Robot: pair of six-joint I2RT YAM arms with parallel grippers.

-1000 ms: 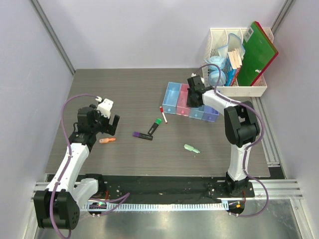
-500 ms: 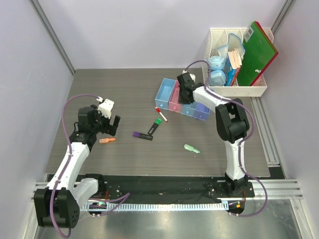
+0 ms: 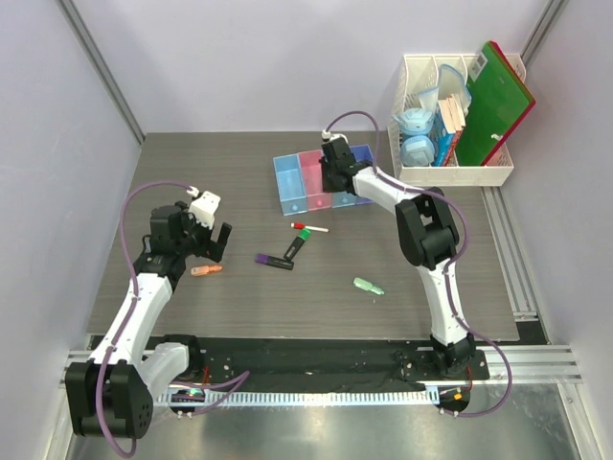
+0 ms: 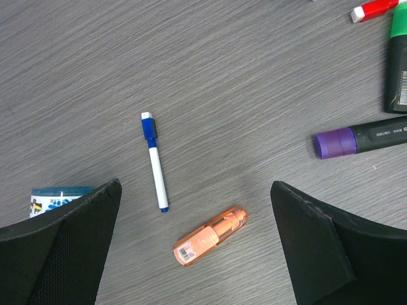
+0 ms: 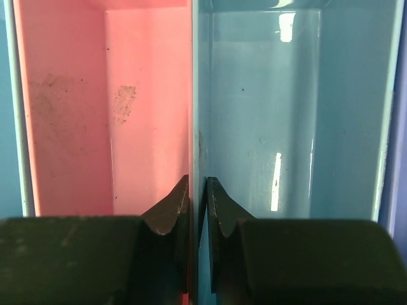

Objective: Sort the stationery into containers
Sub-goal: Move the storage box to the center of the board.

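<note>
We see pale lilac walls point(image 3: 239, 67) closing in a dark table point(image 3: 220, 172) with a grey wood-grain top. At its far right corner stands a white slotted rack point(image 3: 450, 174) holding a green folder point(image 3: 493, 101); the folder has a white label at its top corner, whose print is too small for us to read.

The row of joined bins point(image 3: 292, 187) sits on the table just left of the rack. The right gripper point(image 3: 333, 175) reaches into the row. In its wrist view the right gripper point(image 5: 197, 206) has its fingers pinched on the thin wall between the pink bin point(image 5: 76, 95) and a light blue bin point(image 5: 286, 101).

The left gripper point(image 3: 215, 241) hovers over the table's left side with its fingers spread wide and nothing between them.

The loose stationery lies on the table:
- The purple-ended marker point(image 4: 362, 136) carries small white lettering that we cannot make out.
- The green-ended marker point(image 4: 397, 63) bears a white printed patch.
- The red-capped pen point(image 3: 311, 228) lies just beyond the markers, near the bins.
- A blue-capped pen point(image 4: 154, 162) lies beside the orange piece point(image 4: 210, 236), which has a barcode sticker on one end.
- The mint-green piece point(image 3: 369, 286) lies apart, towards the right.

A blue-and-white printed packet point(image 4: 60, 196) peeks out beside one finger, its print illegible to us.
</note>
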